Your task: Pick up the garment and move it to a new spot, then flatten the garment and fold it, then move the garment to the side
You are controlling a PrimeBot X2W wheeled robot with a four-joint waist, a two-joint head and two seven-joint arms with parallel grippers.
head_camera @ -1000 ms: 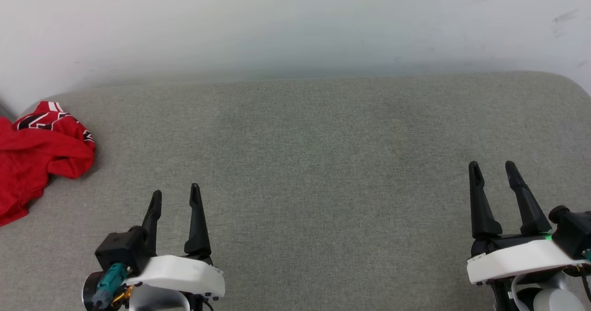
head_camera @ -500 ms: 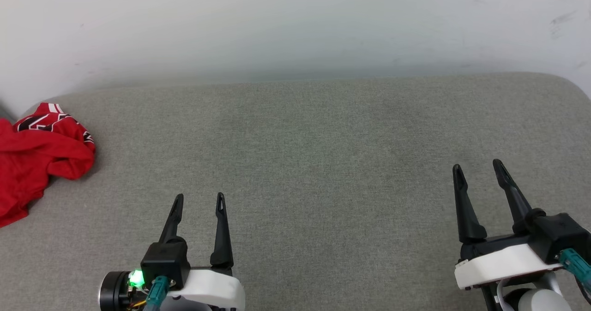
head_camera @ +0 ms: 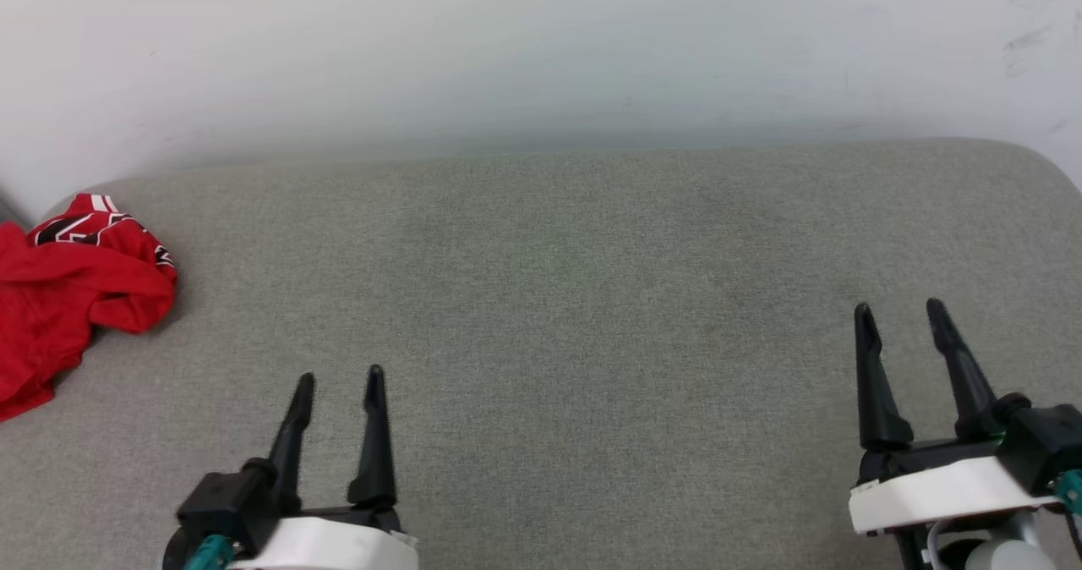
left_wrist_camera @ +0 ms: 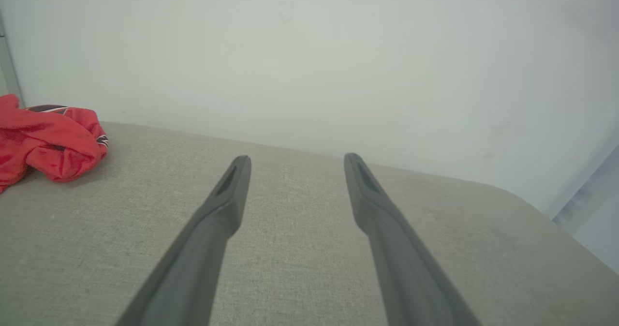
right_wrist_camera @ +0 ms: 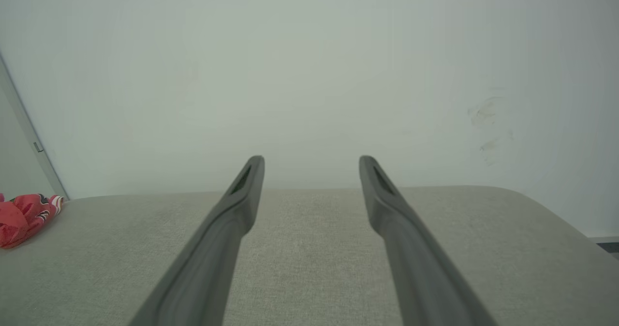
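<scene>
The garment [head_camera: 72,299] is a crumpled red heap with a bit of black-and-white print on top, lying at the far left of the grey cushioned surface [head_camera: 575,282]. It also shows as the garment [left_wrist_camera: 46,142] at the left of the left wrist view and as the garment [right_wrist_camera: 24,214] far left in the right wrist view. My left gripper [head_camera: 340,377] stands open at the lower left, well to the right of the heap, holding nothing. At the lower right my right gripper [head_camera: 899,308] is open too, with nothing between its fingers.
A pale wall [head_camera: 541,46] runs along the back edge of the grey surface. The surface rounds off at its far right corner [head_camera: 1048,160]. Its broad middle lies between the two grippers.
The left gripper has drawn back toward the bottom edge and turned at the wrist. The right gripper has shifted slightly and returned. The garment lies as before.
</scene>
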